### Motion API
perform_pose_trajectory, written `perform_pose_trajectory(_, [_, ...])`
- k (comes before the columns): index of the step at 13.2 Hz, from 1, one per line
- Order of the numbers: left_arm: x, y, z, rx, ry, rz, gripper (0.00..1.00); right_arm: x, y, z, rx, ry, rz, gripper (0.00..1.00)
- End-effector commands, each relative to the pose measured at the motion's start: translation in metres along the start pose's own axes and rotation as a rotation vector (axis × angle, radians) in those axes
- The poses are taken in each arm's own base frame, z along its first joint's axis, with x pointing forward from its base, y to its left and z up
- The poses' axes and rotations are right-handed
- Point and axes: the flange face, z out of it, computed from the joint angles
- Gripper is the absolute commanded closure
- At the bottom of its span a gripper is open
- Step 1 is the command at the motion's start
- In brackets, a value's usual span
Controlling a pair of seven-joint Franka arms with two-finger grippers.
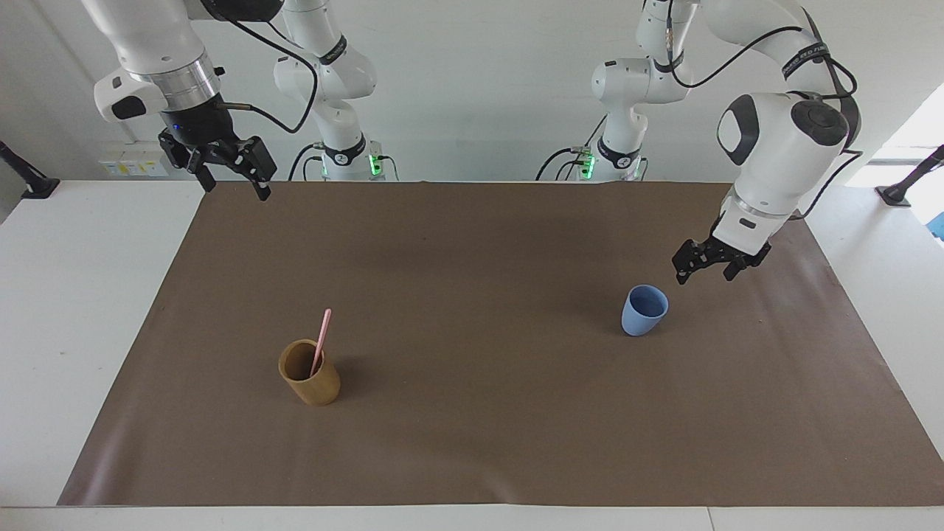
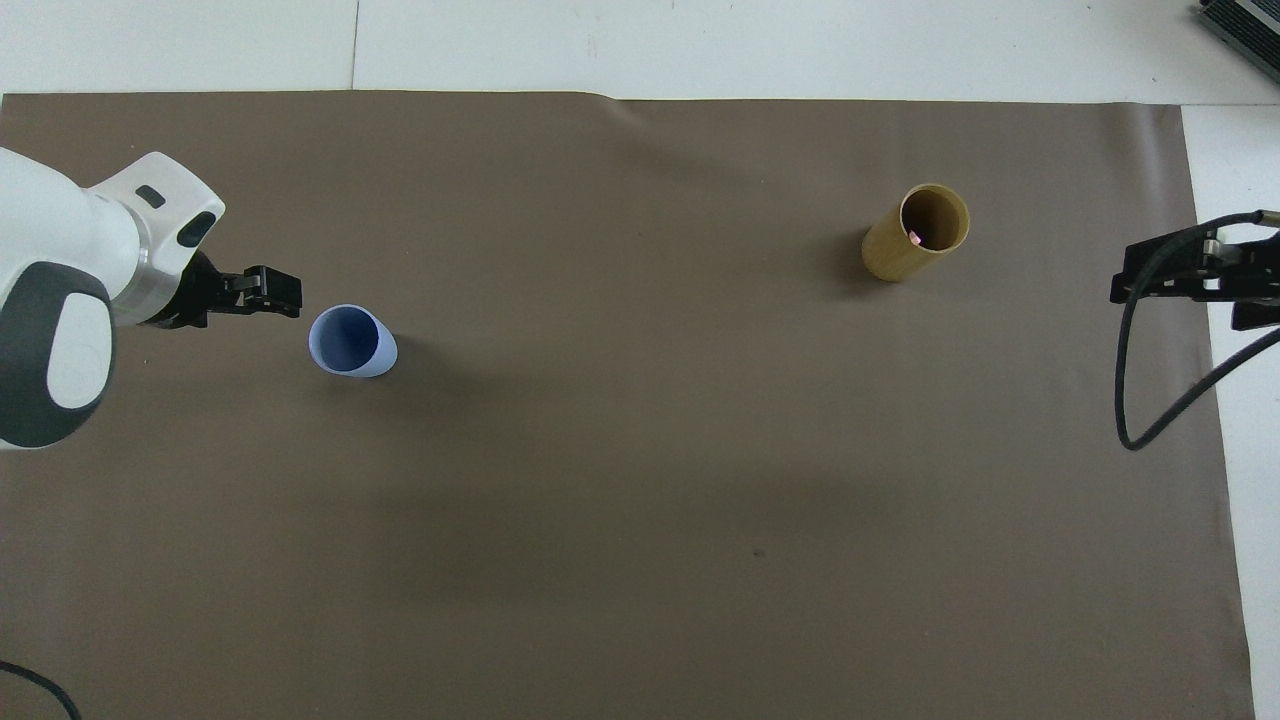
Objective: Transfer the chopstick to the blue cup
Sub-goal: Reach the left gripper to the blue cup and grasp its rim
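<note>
The pale-pink chopstick point(image 1: 321, 341) stands leaning inside a tan-brown cup point(image 1: 310, 375) toward the right arm's end of the table. In the overhead view only the chopstick's pink tip point(image 2: 914, 238) shows inside the tan cup point(image 2: 915, 242). The light-blue cup point(image 1: 644, 311) point(image 2: 350, 342) stands upright and empty toward the left arm's end. My left gripper point(image 1: 702, 276) point(image 2: 292, 295) hangs open just beside the blue cup, a little above its rim, holding nothing. My right gripper point(image 1: 236, 190) point(image 2: 1125, 285) waits open and raised over the mat's right edge.
A brown mat point(image 1: 472, 243) covers most of the white table point(image 1: 81, 295). A black cable point(image 2: 1140, 400) loops down from the right wrist. Only the two cups stand on the mat.
</note>
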Motion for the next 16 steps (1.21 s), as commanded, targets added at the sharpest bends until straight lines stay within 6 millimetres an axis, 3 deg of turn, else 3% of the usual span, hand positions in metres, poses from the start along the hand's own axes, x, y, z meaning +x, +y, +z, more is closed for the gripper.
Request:
perform_pose_trajectory(1, [-0.001, 0.016, 0.046, 0.003, -0.001, -0.014, 0.00, -0.004, 0.003, -0.001, 0.006, -0.003, -0.016, 0.00])
perform_pose_trajectory(4, [-0.008, 0.011, 0.071, 0.000, 0.019, -0.011, 0.00, -0.004, 0.003, -0.001, 0.006, -0.003, -0.016, 0.00])
perform_pose_trajectory(8, [-0.021, 0.009, 0.080, 0.005, -0.002, -0.008, 0.00, -0.004, 0.003, -0.001, 0.006, -0.003, -0.014, 0.00])
perform_pose_trajectory(11, [-0.018, 0.003, 0.080, 0.002, 0.016, -0.014, 0.00, -0.004, 0.003, -0.001, 0.006, -0.003, -0.016, 0.00])
perform_pose_trajectory(13, [-0.014, 0.009, 0.107, 0.003, 0.005, -0.018, 0.00, -0.004, 0.003, -0.001, 0.006, -0.003, -0.016, 0.00])
perform_pose_trajectory(16, [-0.011, 0.011, 0.106, 0.001, 0.017, -0.009, 0.00, -0.004, 0.003, -0.002, 0.006, -0.002, -0.014, 0.00])
